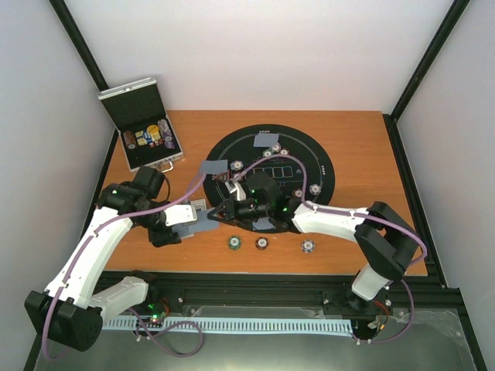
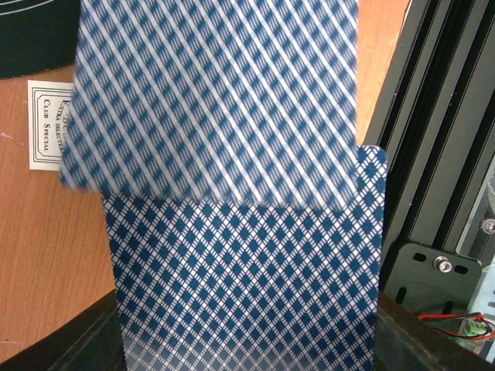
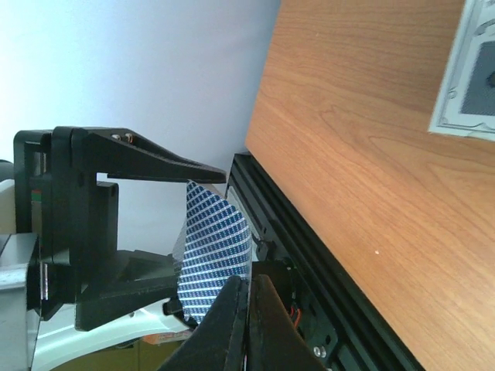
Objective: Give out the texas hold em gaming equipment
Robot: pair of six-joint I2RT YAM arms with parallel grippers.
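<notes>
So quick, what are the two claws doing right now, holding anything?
Left gripper: partly open, holding the deck of cards.
Right gripper: closed, pinching one card by its edge.

In the left wrist view the upper card point(image 2: 216, 93) is blurred, cut off at the top edge and covers part of a white label point(image 2: 46, 124). The lower card point(image 2: 247, 286) runs off the bottom, with only dark slivers of the fingers point(image 2: 69, 344) of the left gripper point(image 2: 246, 352) showing in the corners. From above, the chips point(image 1: 151, 137) in the case point(image 1: 131, 100) are too small to tell apart, but the right gripper point(image 1: 216, 213) can be seen at the edge of the cards in the left one.
</notes>
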